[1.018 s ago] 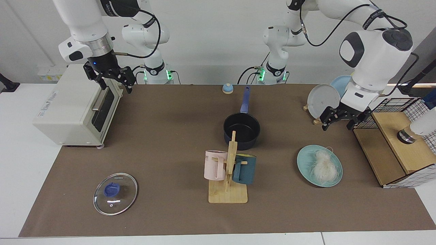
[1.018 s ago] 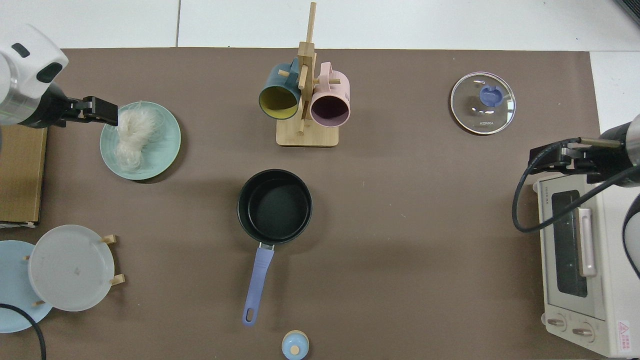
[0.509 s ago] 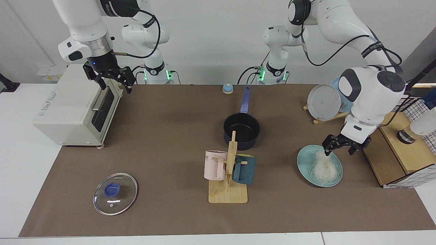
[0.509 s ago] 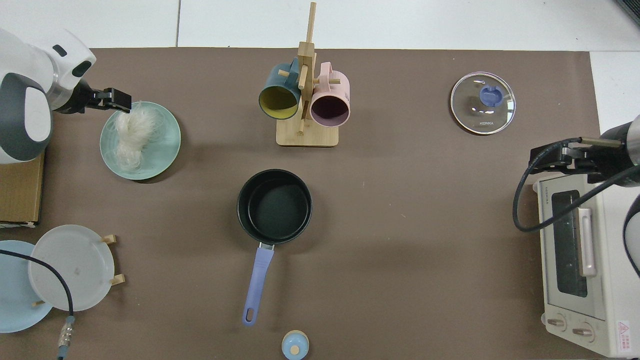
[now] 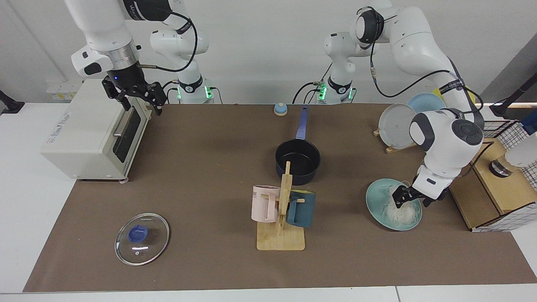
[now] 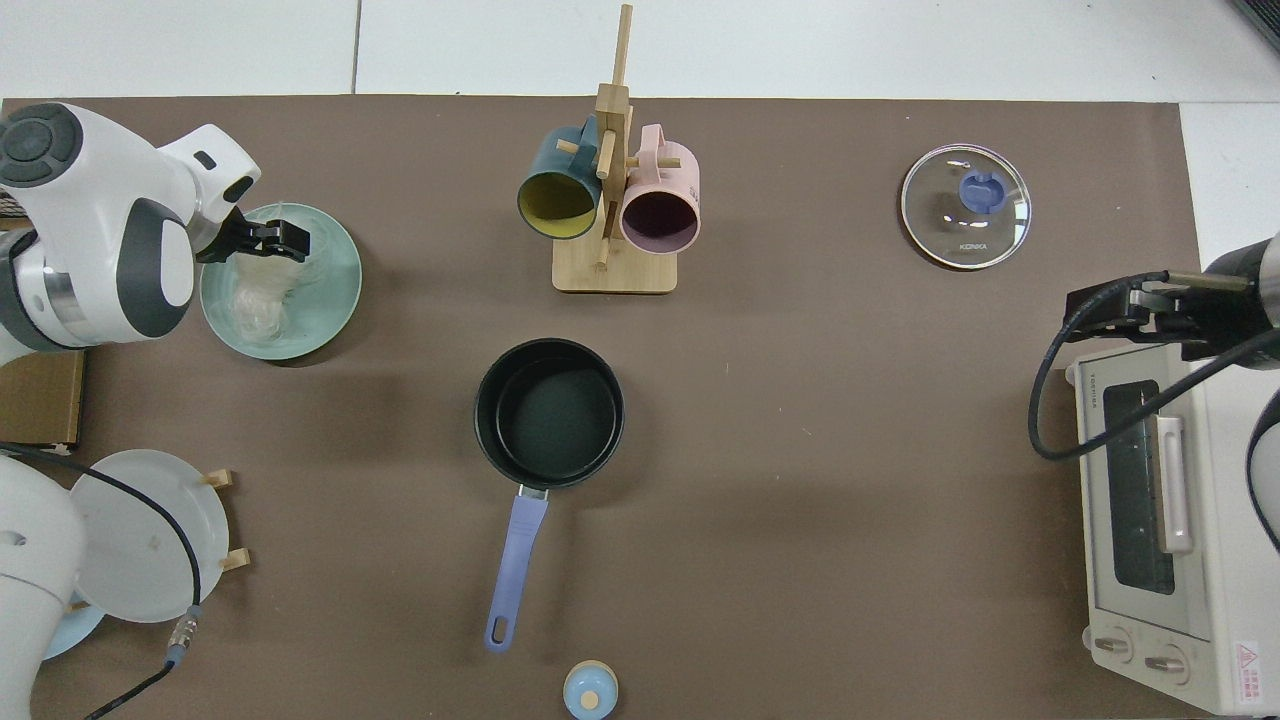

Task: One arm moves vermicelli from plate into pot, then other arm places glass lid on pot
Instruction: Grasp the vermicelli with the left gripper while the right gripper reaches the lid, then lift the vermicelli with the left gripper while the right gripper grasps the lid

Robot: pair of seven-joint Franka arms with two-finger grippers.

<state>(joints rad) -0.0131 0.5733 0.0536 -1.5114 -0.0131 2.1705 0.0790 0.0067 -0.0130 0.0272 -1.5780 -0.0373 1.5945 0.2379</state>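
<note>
Vermicelli [image 5: 397, 207] lies in a loose white tangle on the plate [image 5: 376, 200]; light, soft and likely to trail strands, so best pinched mid-clump. The left gripper [image 5: 410, 199], fingers spread, has dropped from beside the plate rack onto the noodles. The right gripper [image 5: 136, 95], fingers apart, waits over the toaster oven [image 5: 79, 134]. The pot [image 5: 297, 161] is empty.
</note>
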